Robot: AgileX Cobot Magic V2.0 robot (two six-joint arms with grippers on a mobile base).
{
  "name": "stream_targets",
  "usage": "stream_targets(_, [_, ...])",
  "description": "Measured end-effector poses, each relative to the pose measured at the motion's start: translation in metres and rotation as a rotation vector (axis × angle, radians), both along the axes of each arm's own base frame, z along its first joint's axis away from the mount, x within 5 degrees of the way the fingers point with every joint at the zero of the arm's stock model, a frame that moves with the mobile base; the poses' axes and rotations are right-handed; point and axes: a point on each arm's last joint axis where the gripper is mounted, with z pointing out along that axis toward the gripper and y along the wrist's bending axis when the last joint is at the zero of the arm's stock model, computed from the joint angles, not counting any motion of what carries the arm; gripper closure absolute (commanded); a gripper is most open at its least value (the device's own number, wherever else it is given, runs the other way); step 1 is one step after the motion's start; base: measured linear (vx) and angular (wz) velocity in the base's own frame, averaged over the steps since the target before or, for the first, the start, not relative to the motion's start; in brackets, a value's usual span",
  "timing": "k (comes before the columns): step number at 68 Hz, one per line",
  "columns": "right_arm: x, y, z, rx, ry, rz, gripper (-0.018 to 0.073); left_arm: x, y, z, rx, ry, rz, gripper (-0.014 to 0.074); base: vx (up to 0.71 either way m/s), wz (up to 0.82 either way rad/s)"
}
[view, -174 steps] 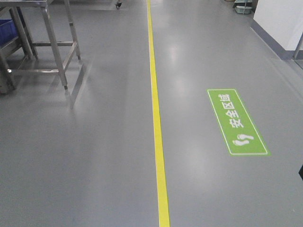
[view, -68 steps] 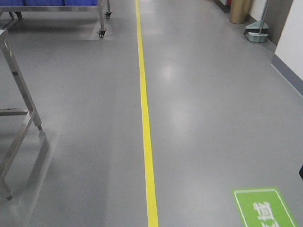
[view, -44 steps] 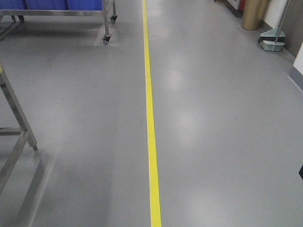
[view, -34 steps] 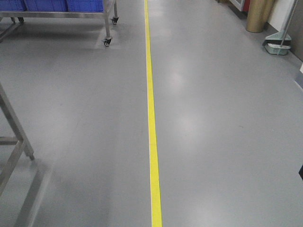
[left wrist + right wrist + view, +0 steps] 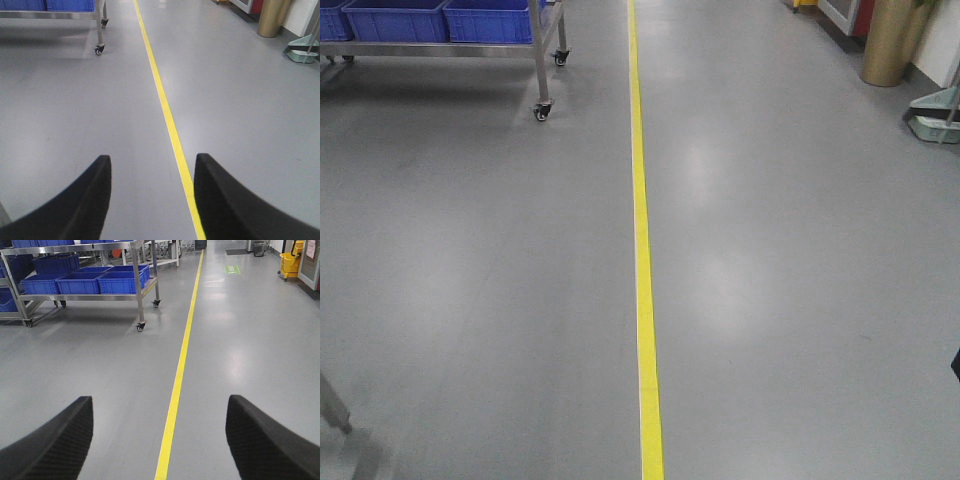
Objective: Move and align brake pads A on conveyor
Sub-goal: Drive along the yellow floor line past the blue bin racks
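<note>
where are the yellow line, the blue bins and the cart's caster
yellow line (image 5: pixel 645 300): front view, middle of the stripe
blue bins (image 5: pixel 80 286): right wrist view, front wall of the middle bin
caster (image 5: pixel 542 112): front view, the wheel

Bright, even overhead light, soft glare patches on the glossy grey floor

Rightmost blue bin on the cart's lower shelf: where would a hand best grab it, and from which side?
Take the bin by the top rim of its wall nearest the yellow line, coming in level from that side. The cart has an upper shelf over it, so a top-down approach looks blocked. The open top leaves a thin wall to straddle. The right hand is open.
</note>
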Motion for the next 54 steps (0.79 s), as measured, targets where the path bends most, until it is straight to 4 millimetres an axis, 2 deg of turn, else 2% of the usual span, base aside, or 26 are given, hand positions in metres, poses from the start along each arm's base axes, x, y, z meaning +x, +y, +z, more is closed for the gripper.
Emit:
stream_targets(36, [0.0,0.0,-0.0002,0.0,0.001,0.0,0.0036,0.0,0.0,0.0,0.0,0.0,0.0,0.0242,0.59,0.1])
stream_targets(54, [0.0,0.0,-0.0002,0.0,0.001,0.0,0.0036,0.0,0.0,0.0,0.0,0.0,0.0,0.0242,0.5,0.3])
